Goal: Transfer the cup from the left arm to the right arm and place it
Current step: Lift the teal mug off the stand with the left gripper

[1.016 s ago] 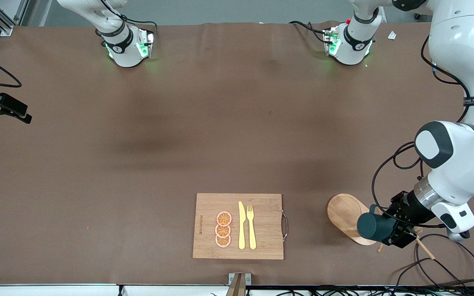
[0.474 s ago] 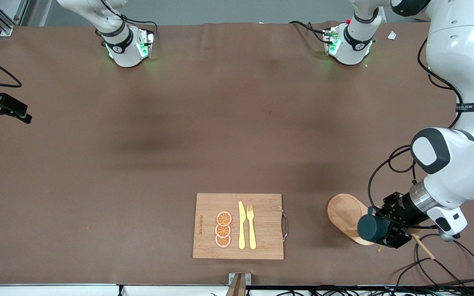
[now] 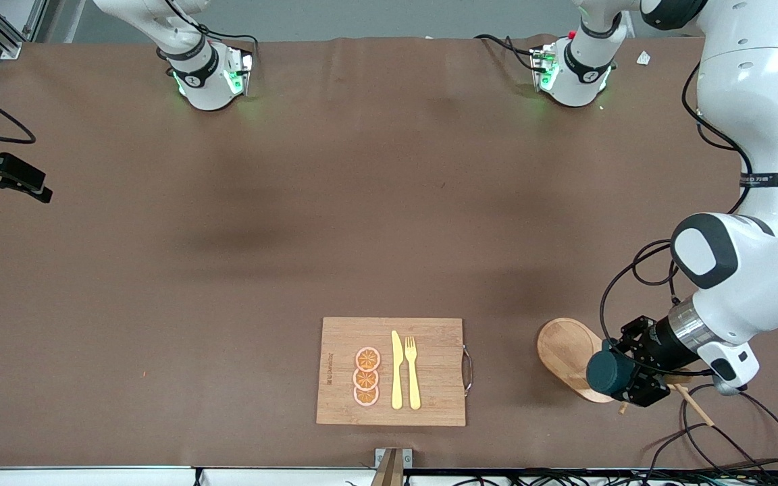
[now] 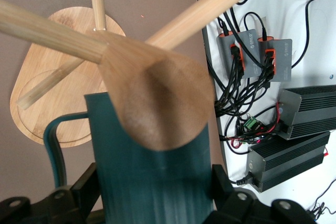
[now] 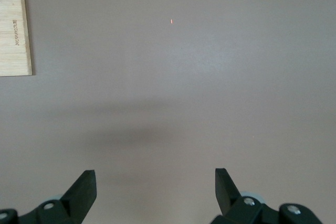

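Left gripper point(image 3: 622, 381) is closing on the rigid, breakable cup point(image 3: 609, 372) by its ribbed sides at five o'clock; right gripper point(image 5: 155, 192) waits, jaws wide.

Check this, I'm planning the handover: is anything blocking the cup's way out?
Yes: pegs of the wooden rack cross close against the cup, which the left gripper is closing its jaws on. The right gripper waits open over the table.

The left gripper point(image 3: 622, 379) is closing on the cup point(image 3: 606, 373) over the oval wooden stand point(image 3: 564, 351).
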Available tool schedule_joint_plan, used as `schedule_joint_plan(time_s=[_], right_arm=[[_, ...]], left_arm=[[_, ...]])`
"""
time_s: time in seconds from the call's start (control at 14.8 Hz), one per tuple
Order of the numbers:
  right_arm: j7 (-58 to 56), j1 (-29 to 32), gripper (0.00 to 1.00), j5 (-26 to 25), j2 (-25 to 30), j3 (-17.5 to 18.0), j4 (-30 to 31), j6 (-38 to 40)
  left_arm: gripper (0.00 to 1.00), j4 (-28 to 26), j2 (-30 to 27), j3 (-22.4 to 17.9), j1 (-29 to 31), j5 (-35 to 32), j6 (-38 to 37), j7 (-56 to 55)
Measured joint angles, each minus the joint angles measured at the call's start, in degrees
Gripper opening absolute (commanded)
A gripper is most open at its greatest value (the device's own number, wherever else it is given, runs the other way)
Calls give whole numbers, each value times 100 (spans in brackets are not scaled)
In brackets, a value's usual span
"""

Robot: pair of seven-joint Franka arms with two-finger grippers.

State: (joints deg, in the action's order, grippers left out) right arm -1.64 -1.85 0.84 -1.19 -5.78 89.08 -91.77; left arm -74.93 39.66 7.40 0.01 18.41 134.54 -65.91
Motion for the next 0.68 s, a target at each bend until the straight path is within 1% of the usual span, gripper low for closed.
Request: schedule_joint_plan(time_s=[0.14,0.47,0.68], right_arm=[[0,0,100,0,0,0,0,0],[0,0,100,0,0,0,0,0],[0,0,100,0,0,0,0,0]], left_arm=[[72,0,0,1,0,3,0,-9],[72,5,0,12,-16,3,0,-73],[72,20,-17,183,-14,3,-26,-319]])
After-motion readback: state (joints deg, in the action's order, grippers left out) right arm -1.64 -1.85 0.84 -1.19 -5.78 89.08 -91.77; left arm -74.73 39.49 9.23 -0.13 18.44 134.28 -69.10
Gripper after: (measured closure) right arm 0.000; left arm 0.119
